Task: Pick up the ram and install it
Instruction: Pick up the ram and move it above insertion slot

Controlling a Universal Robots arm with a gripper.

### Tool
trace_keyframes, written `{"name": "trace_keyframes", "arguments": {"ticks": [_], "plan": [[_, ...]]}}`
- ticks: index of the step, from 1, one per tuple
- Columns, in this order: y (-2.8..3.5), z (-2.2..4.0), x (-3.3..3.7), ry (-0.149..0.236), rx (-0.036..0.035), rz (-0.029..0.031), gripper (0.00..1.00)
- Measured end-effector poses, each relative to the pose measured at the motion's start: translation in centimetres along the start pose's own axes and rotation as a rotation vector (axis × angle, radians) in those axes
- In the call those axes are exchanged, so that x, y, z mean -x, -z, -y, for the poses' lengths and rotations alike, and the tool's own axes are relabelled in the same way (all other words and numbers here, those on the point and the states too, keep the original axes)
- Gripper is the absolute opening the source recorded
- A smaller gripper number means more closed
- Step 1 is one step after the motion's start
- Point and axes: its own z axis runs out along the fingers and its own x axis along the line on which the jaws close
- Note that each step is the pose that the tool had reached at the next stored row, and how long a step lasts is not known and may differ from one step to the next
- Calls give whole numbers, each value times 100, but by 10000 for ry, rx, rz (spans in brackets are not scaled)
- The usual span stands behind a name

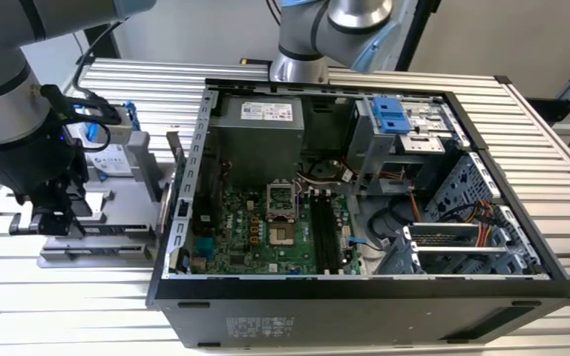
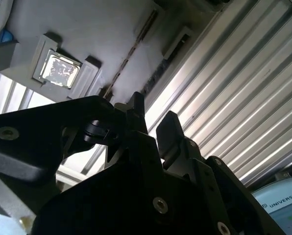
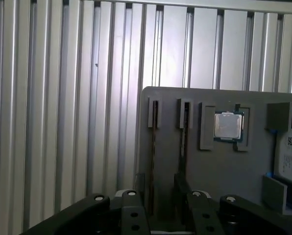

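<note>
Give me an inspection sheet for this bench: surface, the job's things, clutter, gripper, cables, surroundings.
Surface: ribbed aluminium table, carrying a grey fixture plate and an open computer case.
Job's things: ram standing edge-on in a slot of the fixture plate, not lifted; green motherboard lies in the case.
Clutter: processor chip and hard drive on the same plate.
Gripper: gripper open, over the plate by the ram slots.
Cables: bundled wires inside the case.
Surroundings: second arm base beyond the case in the exterior view.
</note>
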Motion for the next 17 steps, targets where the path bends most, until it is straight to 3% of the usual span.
{"name": "trace_keyframes", "arguments": {"ticks": [7, 17], "plan": [[-148, -26, -1, -36, 1, -63, 100], [-330, -20, 17, -101, 1, -76, 100]]}}
